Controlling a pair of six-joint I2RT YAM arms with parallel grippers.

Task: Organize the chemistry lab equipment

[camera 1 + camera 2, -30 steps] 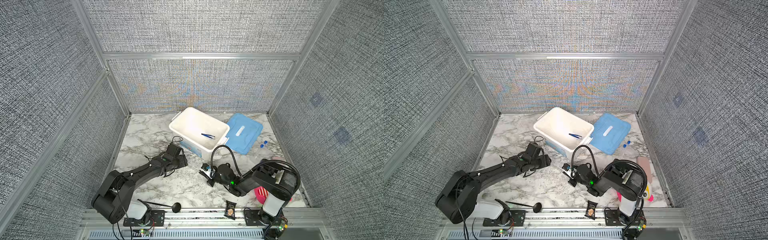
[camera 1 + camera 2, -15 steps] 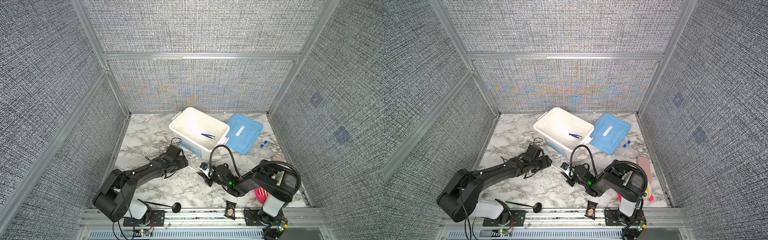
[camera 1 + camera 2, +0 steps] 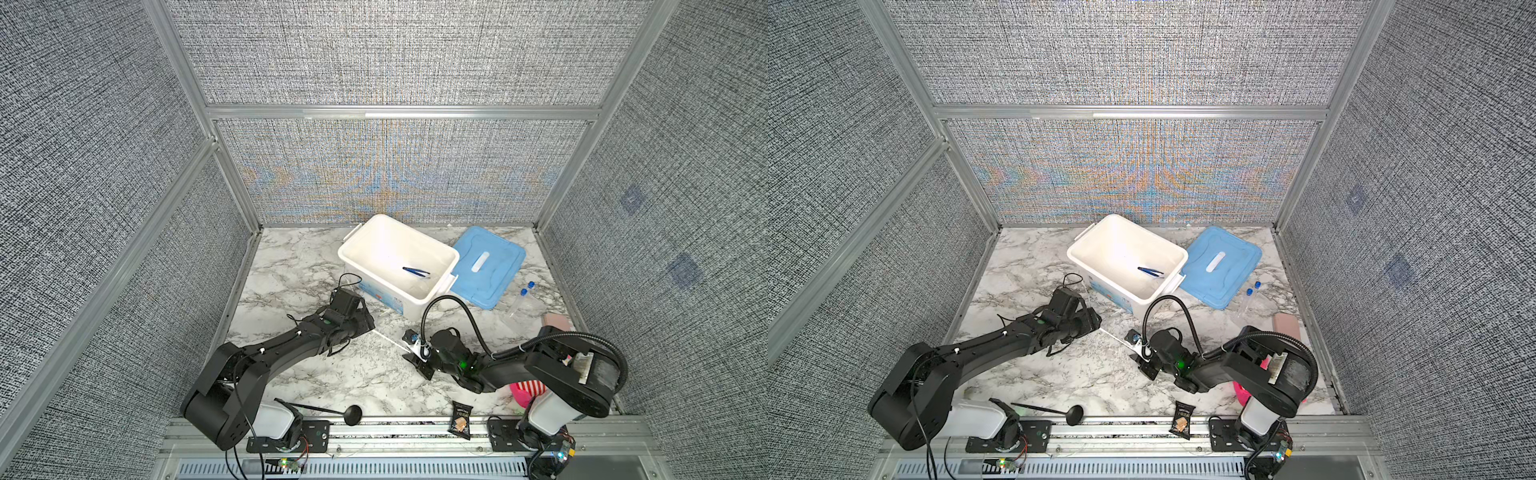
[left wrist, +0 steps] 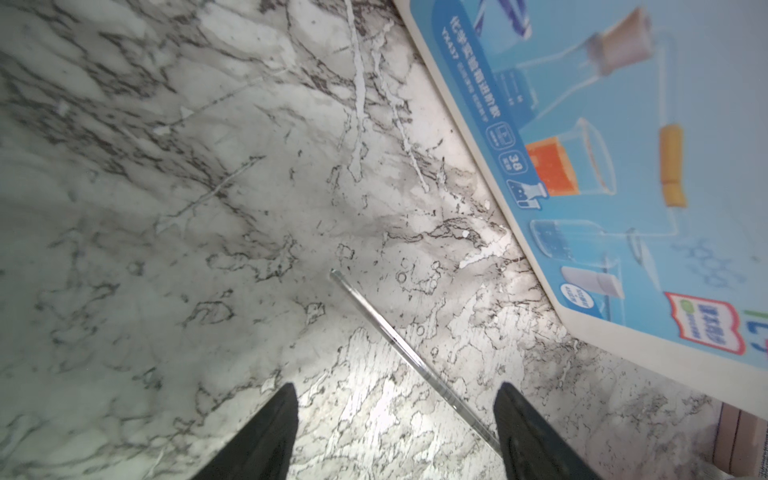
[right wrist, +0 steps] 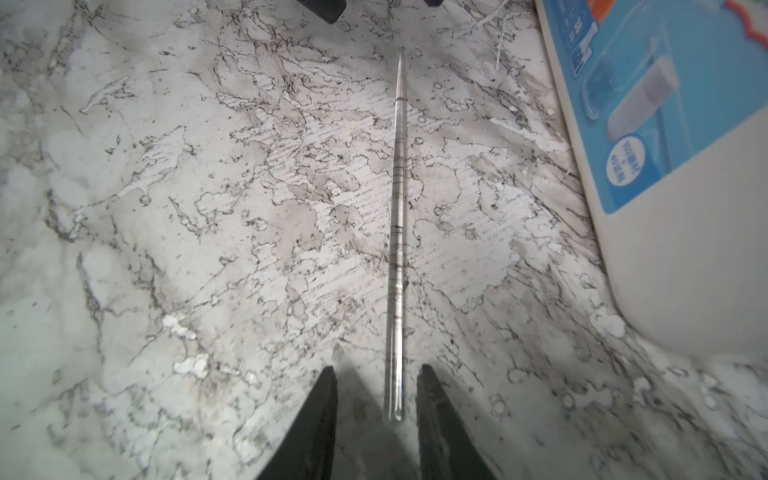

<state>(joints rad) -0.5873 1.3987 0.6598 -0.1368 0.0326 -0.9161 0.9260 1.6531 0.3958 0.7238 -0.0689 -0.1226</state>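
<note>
A long thin clear stick [image 3: 390, 338] [image 3: 1115, 336] lies flat on the marble between my two grippers. My left gripper [image 4: 397, 390] [image 3: 368, 326] is open wide over one end of the stick [image 4: 399, 353], which runs close to one finger. My right gripper [image 5: 377, 370] [image 3: 409, 348] is open, and the stick's other end [image 5: 398, 249] lies between its fingertips, touching neither. Dark blue tweezers [image 3: 415, 271] [image 3: 1150, 272] lie inside the white bin [image 3: 340, 252] [image 3: 1069, 253]. Two clear blue-capped tubes [image 3: 524, 293] [image 3: 1250, 296] lie on the marble at the right.
The bin's blue lid [image 3: 490, 274] [image 3: 1221, 270] lies beside it on the right. A pink plush toy [image 3: 557, 321] lies partly under the right arm. A black snack packet [image 3: 461, 419] and a black ladle [image 3: 332, 411] lie at the front edge. The bin's labelled wall [image 4: 602, 166] stands close to both grippers.
My right gripper was shut and now stands open, with the stick lying free on the marble. The left gripper has not moved and stays open.
</note>
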